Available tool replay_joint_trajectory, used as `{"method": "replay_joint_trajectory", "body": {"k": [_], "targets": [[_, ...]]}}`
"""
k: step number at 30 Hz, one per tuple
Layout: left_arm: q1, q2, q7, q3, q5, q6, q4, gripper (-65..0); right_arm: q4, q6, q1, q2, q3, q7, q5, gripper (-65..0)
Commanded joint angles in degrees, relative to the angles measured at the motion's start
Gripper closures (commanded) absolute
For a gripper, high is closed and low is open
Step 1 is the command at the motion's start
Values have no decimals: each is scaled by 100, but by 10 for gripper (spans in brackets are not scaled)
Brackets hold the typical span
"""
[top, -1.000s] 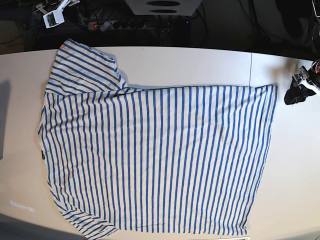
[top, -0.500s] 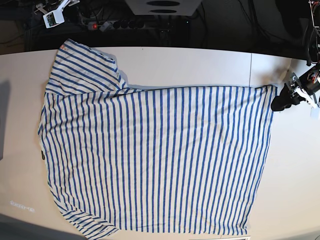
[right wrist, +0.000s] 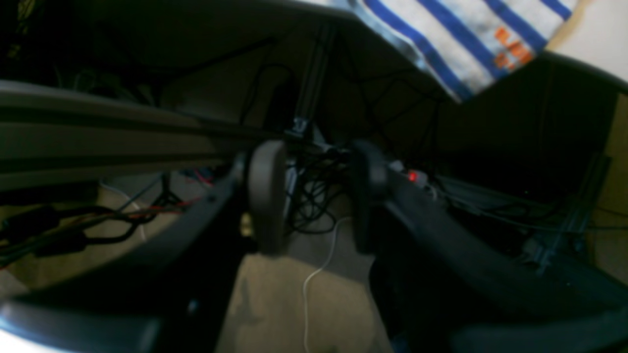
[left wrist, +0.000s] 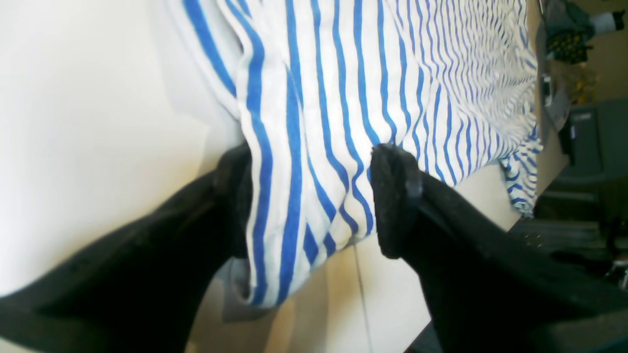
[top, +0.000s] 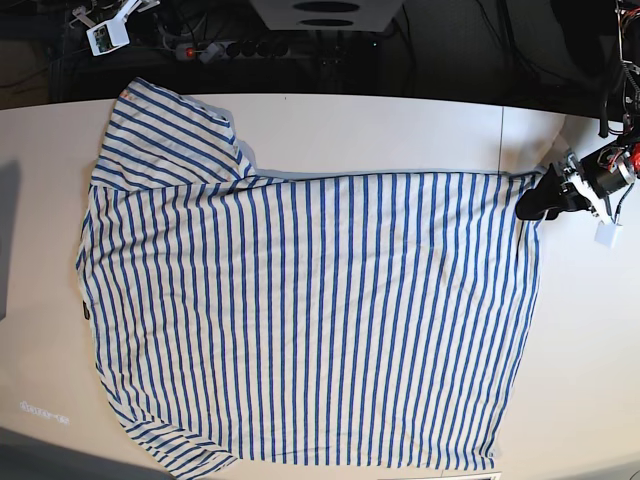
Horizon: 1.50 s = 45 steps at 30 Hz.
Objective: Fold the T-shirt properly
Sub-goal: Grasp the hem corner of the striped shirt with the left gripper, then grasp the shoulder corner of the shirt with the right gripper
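Note:
The T-shirt (top: 310, 310), white with thin blue stripes, lies spread flat on the white table (top: 380, 130), with a small dark tag (top: 84, 310) at its left edge. My left gripper (top: 533, 203) is at the shirt's far right corner. In the left wrist view its black fingers (left wrist: 392, 196) stand apart, one on each side of that corner of the shirt (left wrist: 304, 147); the gripper (left wrist: 314, 196) is open. My right gripper (right wrist: 315, 196) is open and empty beyond the table's back edge, higher than the sleeve corner (right wrist: 471, 34) with orange print.
Cables and a power strip (top: 240, 47) lie in the dark behind the table's back edge. A seam in the table (top: 501, 135) runs near the shirt's right end. The shirt's near side reaches the table's front edge.
My left gripper has moved left from the bare table at the right to the shirt's far right corner, which now lies between its fingers. The shirt has barely shifted.

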Motion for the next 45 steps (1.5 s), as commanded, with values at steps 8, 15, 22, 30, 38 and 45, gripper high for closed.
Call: {"method": "replay_joint_trajectory", "body": {"k": [8,15,22,30,38,45], "targets": [[-192,81,420,79,1207,237,-63,-384,76,144,-96,28,46,70,68,-223],[-195,116,310,79,1394,237,-63,-327,79,142,-94,28,46,72,216,-223],[-199,251,-37,79,1397,237,-63,-31,81,122,-94,15,59,96,-96,-223],[-197,267,136,79,1392,237,-63,0,970,118,-55,15,896,90,68,-223],[-197,269,352,79,1375,237,9,0,1062,118,723,33,1993,-42,549,-224],[-197,267,437,79,1377,237,151,0,-251,122,1550,31,1991,-350,1241,-319]]}}
